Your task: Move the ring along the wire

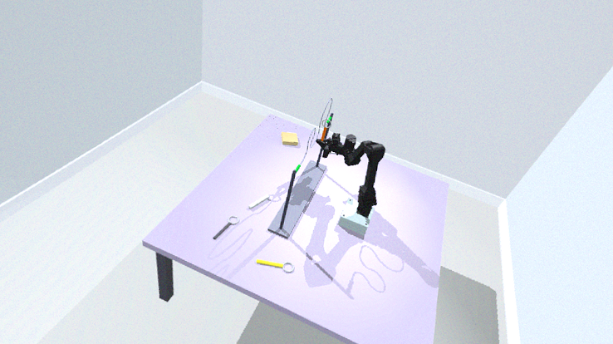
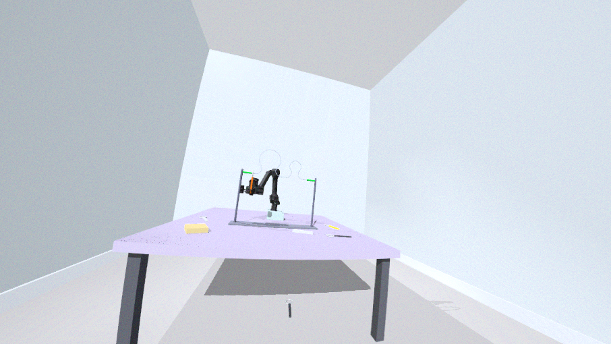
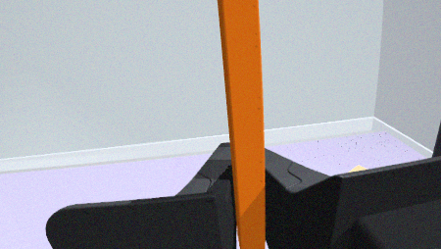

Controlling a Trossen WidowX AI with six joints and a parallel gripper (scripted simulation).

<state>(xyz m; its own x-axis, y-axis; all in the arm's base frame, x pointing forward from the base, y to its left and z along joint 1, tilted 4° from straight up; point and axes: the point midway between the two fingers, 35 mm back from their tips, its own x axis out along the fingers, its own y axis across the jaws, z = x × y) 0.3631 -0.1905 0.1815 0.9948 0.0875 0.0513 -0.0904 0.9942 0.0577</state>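
My gripper (image 1: 322,142) (image 2: 251,190) (image 3: 234,151) is shut on the orange handle (image 1: 324,133) (image 2: 251,184) (image 3: 245,98), which stands upright between the fingers. The small ring above it is around the wire, near the inner end of the green part (image 1: 329,119) (image 2: 246,172) by the far post (image 1: 318,159) (image 2: 237,200). Whether the ring touches the wire is too small to tell. The grey wire (image 2: 270,150) rises in a large loop, dips, then makes a smaller loop to the other green part (image 1: 297,168) (image 2: 310,180) by the near post (image 1: 287,200) (image 2: 313,202).
The posts stand on a grey base (image 1: 275,229) (image 2: 273,226). Beyond it lie a white-handled ring (image 1: 259,203), a black-handled ring (image 1: 223,230) (image 2: 342,236) and a yellow block (image 1: 289,138) (image 2: 196,228). A yellow-handled ring (image 1: 269,263) (image 2: 334,227) lies past the near post.
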